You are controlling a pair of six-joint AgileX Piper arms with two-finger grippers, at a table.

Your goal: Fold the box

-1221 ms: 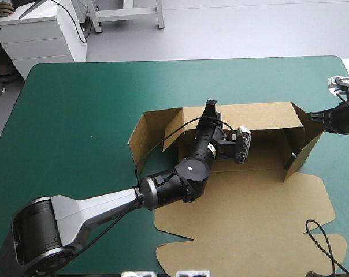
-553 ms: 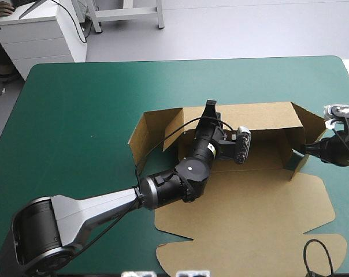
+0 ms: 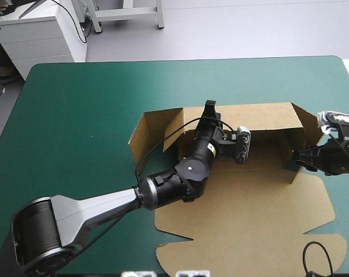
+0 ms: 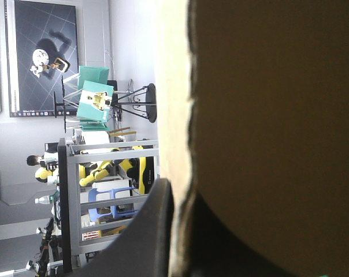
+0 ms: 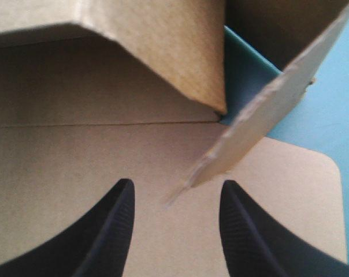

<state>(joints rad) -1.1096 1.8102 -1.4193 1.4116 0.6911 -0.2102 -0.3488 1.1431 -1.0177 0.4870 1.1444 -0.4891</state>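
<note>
Finding: the box (image 3: 267, 151) lies on the teal-green cover (image 3: 93, 104), partly formed. Its far wall (image 3: 261, 112) stands upright and its lid panel (image 3: 261, 213) lies flat on the side away from that wall.

My left claw (image 3: 210, 105) is clenched on the far wall's top edge, toward the wall's left end, with the board pinched between the fingers.

My right claw (image 5: 177, 184) is released, fingers spread, at the far wall's right end. The end flap (image 5: 252, 133) leans there, its cut edge just ahead of the gap.

Judgement: the step in hand is raising and tucking this flap. I should hold the left pinch firm so the far wall cannot tip. The right claw should take the flap squarely and swing it about its crease. A skewed push risks buckling the board.
</note>
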